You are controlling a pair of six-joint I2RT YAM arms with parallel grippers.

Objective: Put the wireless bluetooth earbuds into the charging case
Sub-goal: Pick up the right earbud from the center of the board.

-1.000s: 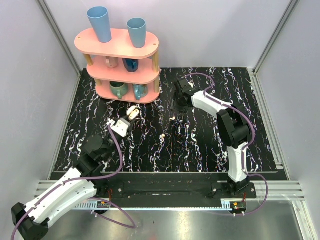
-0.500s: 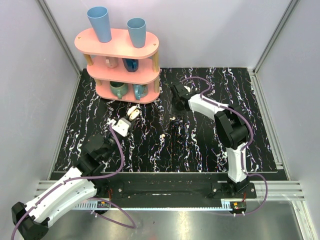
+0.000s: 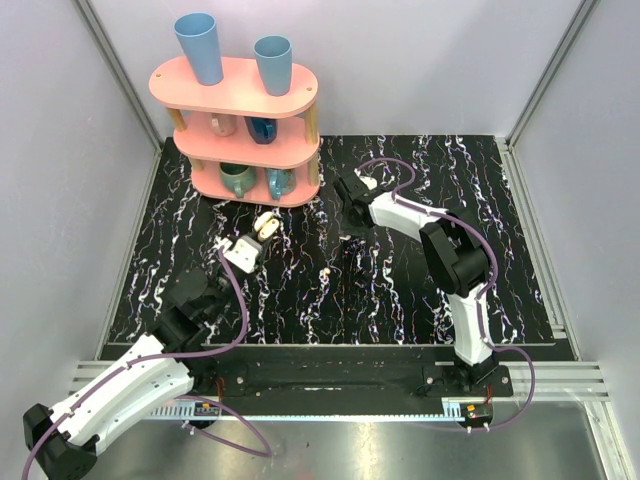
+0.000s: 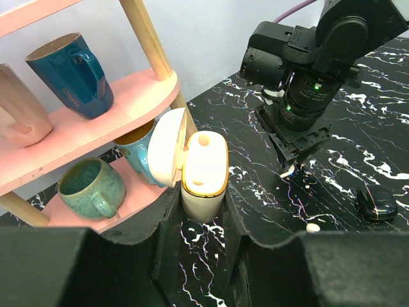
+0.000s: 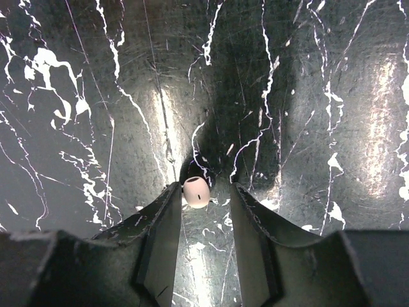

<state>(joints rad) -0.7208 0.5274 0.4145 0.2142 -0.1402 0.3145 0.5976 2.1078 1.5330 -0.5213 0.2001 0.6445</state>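
Top cam: pink shelf (image 3: 245, 130) at back of black marbled table (image 3: 400, 290), two blue cups (image 3: 200, 48) on its top tier. L gripper (image 3: 264, 229) just in front of shelf base, clamped on case (image 3: 266, 222). L wrist cam: case (image 4: 203, 176) upright btwn the black fingers (image 4: 165, 233), pinched low on both sides, gold rim round its mouth, lid (image 4: 167, 155) swung back toward shelf, one pale socket on show up top; rest of inside not readable. Teal mug (image 4: 92, 188) on bottom tier right behind lid, blue mug (image 4: 70, 73) one tier up. R gripper (image 3: 346, 232) off shelf's right end, near but clear of it, nose-down at table. R wrist cam: jaws narrow, not pinching yet; earbud (image 5: 196, 192) lying on table btwn the fingertips, up against one finger (image 5: 167, 211), clear gap to the other. Fingertips at or v. close to table surface; contact not certain. Top cam again: earbud (image 3: 346, 237) a pale dot under R gripper, farther from shelf than case. 2nd earbud (image 3: 328, 272) loose on table, farther still from shelf, toward arm bases, apart from both grippers; in L wrist cam, 2nd earbud (image 4: 312, 228) a white nub on table. Small black object (image 4: 377, 204) on table on far side of R gripper (image 4: 294, 167) from shelf, well apart from case. Both earbuds outside case.
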